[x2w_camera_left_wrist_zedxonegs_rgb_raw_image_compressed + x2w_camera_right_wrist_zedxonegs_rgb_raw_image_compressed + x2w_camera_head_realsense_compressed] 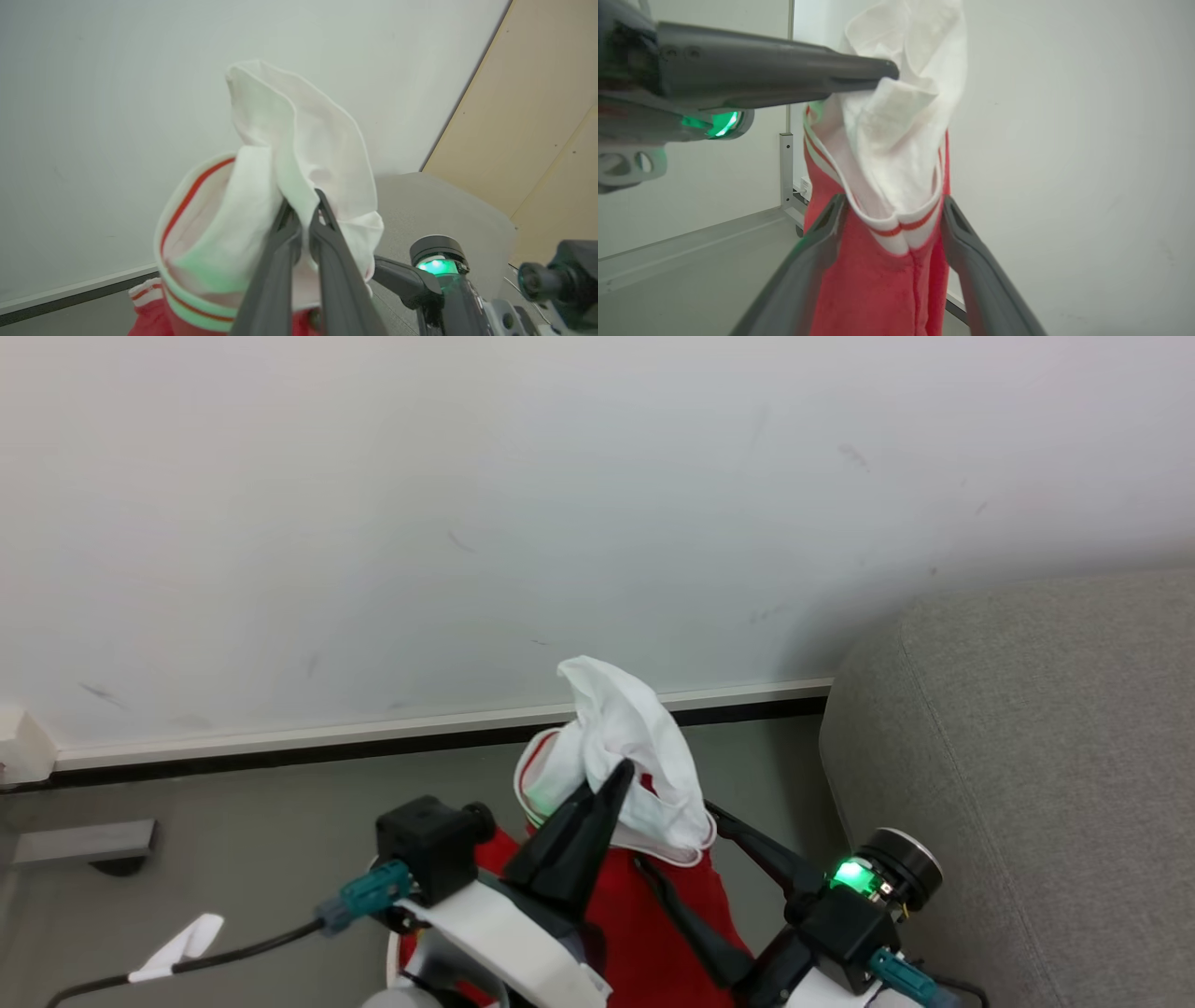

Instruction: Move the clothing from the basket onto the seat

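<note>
One garment, red below and white with striped trim above, serves as the mark for placing everything else; it hangs in the air over the grey floor. Far to the garment's left a dark cable with a white tag runs from the left gripper's wrist and plays no part. Just left of the garment the left gripper reaches up and in, its fingers clenched on a bunch of the white cloth near the top; that high pinch is why the white part stands in a peak and the red body drops straight beneath it. Behind the garment is the pale wall. At the garment's right the right gripper stands released, its two fingers spread wide with the striped hem between them, pinching nothing; judging by that straddle, it is set to take a second hold lower down, so the cloth travels supported rather than dangling. Right of the garment, near but apart, is the grey seat, with no cloth on it yet; the transfer looks about midway, a swing rightward over the seat's rounded edge being what remains.
</note>
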